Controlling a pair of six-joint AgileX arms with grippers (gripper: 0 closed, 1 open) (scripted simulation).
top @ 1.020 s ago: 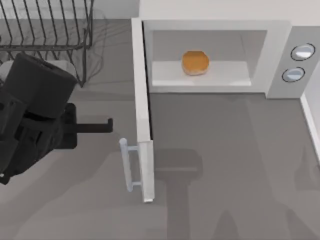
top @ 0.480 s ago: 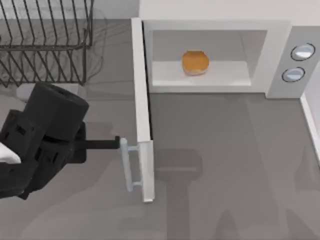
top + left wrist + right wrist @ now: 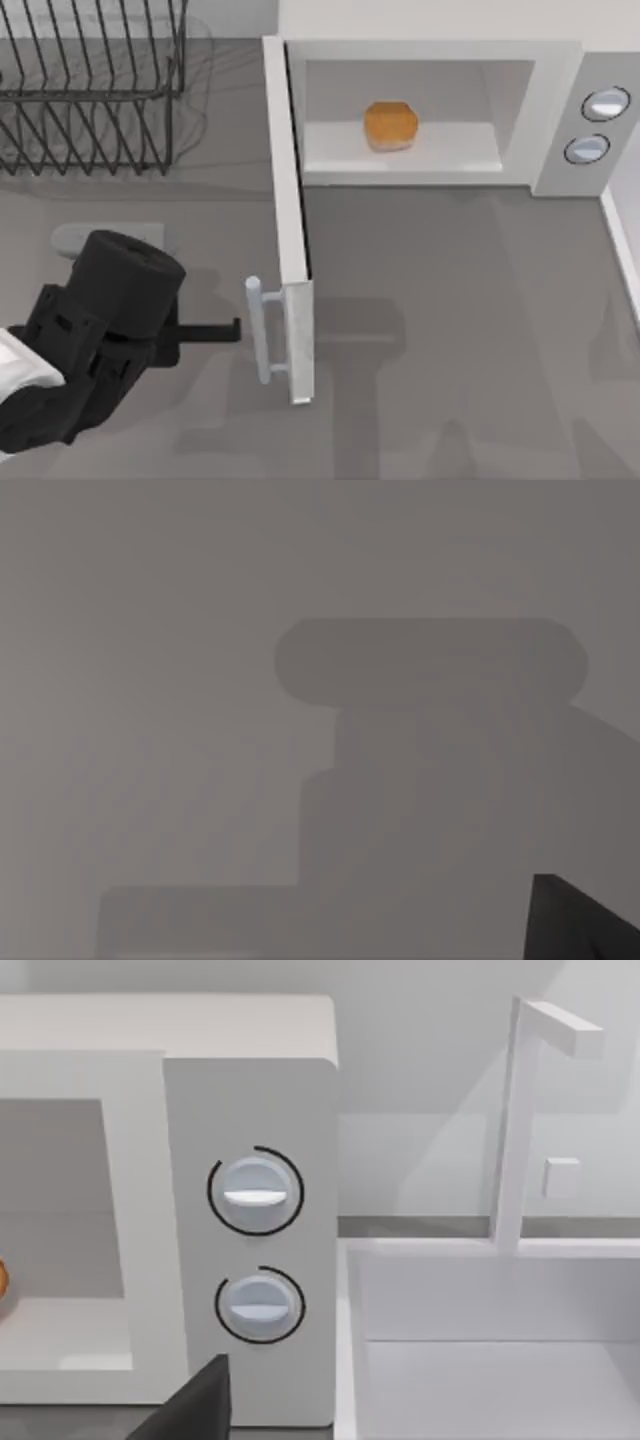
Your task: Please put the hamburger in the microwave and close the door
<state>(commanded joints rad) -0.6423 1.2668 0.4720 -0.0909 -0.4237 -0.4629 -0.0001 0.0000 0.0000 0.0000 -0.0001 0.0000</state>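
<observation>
Grey tabletop point(image 3: 450, 330) carries everything. Microwave point(image 3: 430, 50) sits at the back, right of centre, cavity open toward the front. In the right wrist view its grey panel point(image 3: 250, 1240) shows two round knobs, one above the other, with a white sink basin point(image 3: 490, 1360) and tap beside it. Door point(image 3: 290, 220) stands swung wide open, edge-on from above, sticking out toward the front from the cavity's left side; pale bar handle point(image 3: 262, 330) is on its left face near the free end. Black wire dish rack point(image 3: 90, 90) at back left. Left arm is low on the left side of the tabletop, left gripper point(image 3: 222, 331) reaching right toward the handle; its dark fingers point(image 3: 205, 331) end just beside the handle, a small gap visible, not touching. Fingers look pressed together as one thin bar, holding nothing. Hamburger point(image 3: 391, 125) lies on the cavity floor, roughly centred, well apart from the fingers, with the door between them. Left wrist view: plain grey surface with shadows. Right arm parked off to the right.
</observation>
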